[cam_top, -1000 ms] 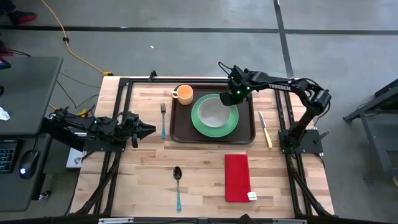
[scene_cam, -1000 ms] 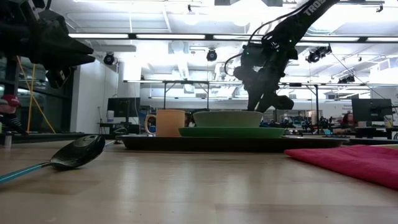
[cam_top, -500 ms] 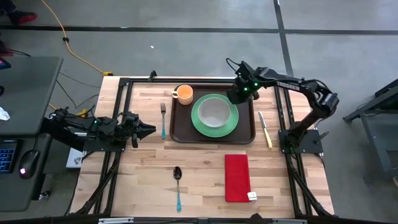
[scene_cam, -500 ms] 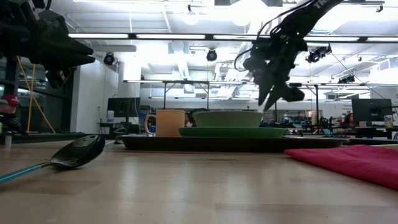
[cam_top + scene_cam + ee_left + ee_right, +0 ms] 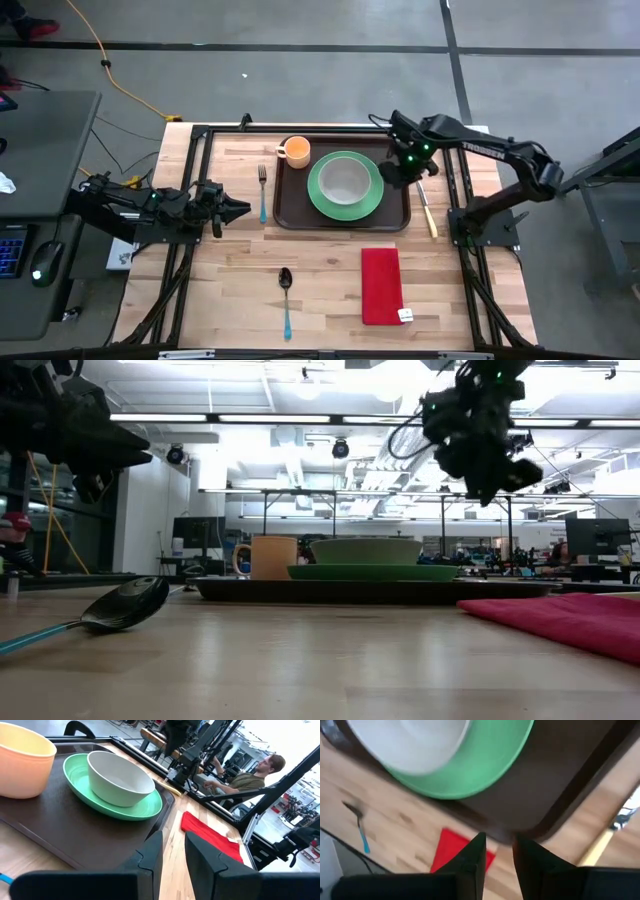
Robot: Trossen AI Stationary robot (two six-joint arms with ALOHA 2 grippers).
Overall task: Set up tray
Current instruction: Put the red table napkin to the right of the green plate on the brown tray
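From above: right gripper (image 5: 404,170) now over the tray's (image 5: 395,213) right rim, shifted rightward off the bowl (image 5: 345,179) and plate (image 5: 362,207) where it hung a second ago. Carries nothing. Tray sits at tabletop's far middle, cup (image 5: 295,151) at its far left corner. Knife (image 5: 427,208) lies just right of the tray, fork (image 5: 262,190) just left; spoon (image 5: 286,296) and napkin (image 5: 381,284) nearer. Left gripper (image 5: 236,209) parked at left edge, unmoved.

At tabletop level: right gripper (image 5: 497,465) lifted clear above the bowl (image 5: 366,550), higher than before.

Left wrist: fingers (image 5: 152,857) a narrow gap apart, empty.

Right wrist: fingers (image 5: 479,851) likewise slightly parted, empty, tray corner (image 5: 555,805) and knife handle (image 5: 600,845) beyond. Bowl placement looks finished; knife probably next.
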